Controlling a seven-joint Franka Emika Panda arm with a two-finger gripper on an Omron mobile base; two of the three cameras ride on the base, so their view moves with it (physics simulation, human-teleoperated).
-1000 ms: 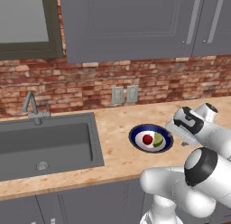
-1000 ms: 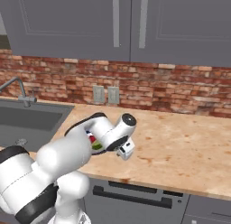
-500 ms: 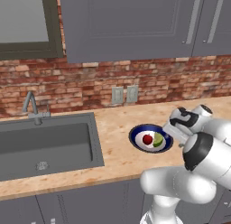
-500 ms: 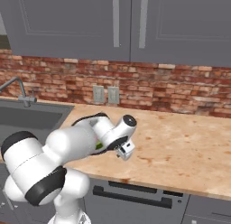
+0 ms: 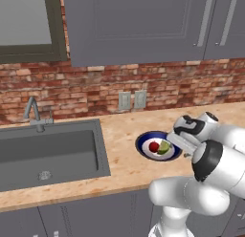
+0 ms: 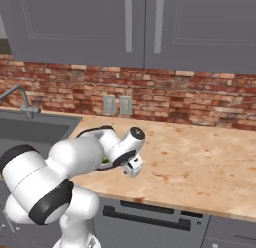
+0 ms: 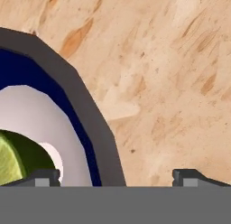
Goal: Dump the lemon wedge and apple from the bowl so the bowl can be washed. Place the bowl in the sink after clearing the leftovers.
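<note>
On the counter (image 5: 119, 150), right of the sink (image 5: 48, 152) and well clear of its edge: bowl (image 5: 143, 141), upright, with apple (image 5: 153, 146) and lemon wedge (image 5: 165, 146) side by side on the white inside. Gripper (image 7: 115, 175) down at the bowl's right rim, jaws spread wide and holding nothing; one fingertip (image 7: 43, 177) inside over the wedge, the other (image 7: 191, 177) outside over bare counter, so the rim (image 7: 90, 123) lies between them.

Probably rigid and smooth-glazed, so likely slippery under a narrow pinch; best taken on the rim right where the jaws straddle it, wall squarely between the pads. Shallow and wide, hence a lever on the grip when lifted from one side. Loose fruit likely to roll at the first tilt, apple soonest.

Plenty of bare counter all around. Front edge well clear of the bowl. Faucet (image 5: 33, 112) at the sink's back, away from a straight path left.
</note>
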